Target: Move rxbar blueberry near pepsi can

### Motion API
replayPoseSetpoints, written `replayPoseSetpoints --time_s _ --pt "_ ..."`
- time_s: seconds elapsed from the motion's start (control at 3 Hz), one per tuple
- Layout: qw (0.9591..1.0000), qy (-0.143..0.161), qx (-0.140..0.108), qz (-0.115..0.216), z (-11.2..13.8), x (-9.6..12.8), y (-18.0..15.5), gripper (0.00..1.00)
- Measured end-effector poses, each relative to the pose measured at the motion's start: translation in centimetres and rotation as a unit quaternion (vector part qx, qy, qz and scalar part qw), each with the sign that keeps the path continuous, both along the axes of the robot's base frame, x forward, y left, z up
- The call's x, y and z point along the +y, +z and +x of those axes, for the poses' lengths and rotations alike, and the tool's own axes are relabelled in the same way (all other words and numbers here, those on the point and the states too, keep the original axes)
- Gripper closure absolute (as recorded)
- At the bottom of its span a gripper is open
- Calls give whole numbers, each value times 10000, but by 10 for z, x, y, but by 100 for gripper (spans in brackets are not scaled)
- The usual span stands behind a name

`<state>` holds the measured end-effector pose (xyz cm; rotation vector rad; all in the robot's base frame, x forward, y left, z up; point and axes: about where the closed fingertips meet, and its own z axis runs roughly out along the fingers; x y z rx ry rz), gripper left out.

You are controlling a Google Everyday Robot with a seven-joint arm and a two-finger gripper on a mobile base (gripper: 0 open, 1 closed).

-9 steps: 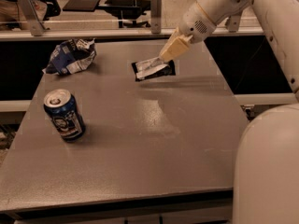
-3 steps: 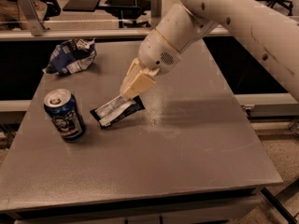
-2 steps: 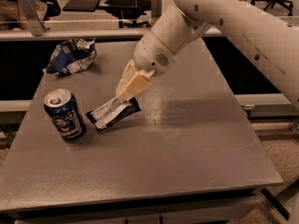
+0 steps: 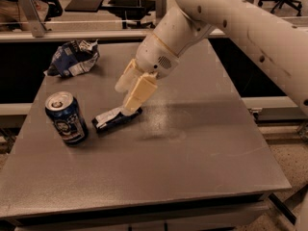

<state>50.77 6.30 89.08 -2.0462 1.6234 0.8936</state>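
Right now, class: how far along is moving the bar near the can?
Done: the bar sits on the table just right of the can, close but apart from it. In hand: the gripper is down at the bar's right end. Left: lifting the gripper clear.

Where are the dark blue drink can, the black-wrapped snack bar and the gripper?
dark blue drink can (image 4: 67, 121): camera view, label side.
black-wrapped snack bar (image 4: 111, 120): camera view, wrapper middle.
gripper (image 4: 129, 109): camera view, its tip at bar's right end.
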Motion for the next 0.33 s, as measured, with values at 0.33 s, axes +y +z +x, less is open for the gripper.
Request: replayPoseSetpoints --time_s 0.33 --pt "10000 3 -3 5 0 1 0 0"
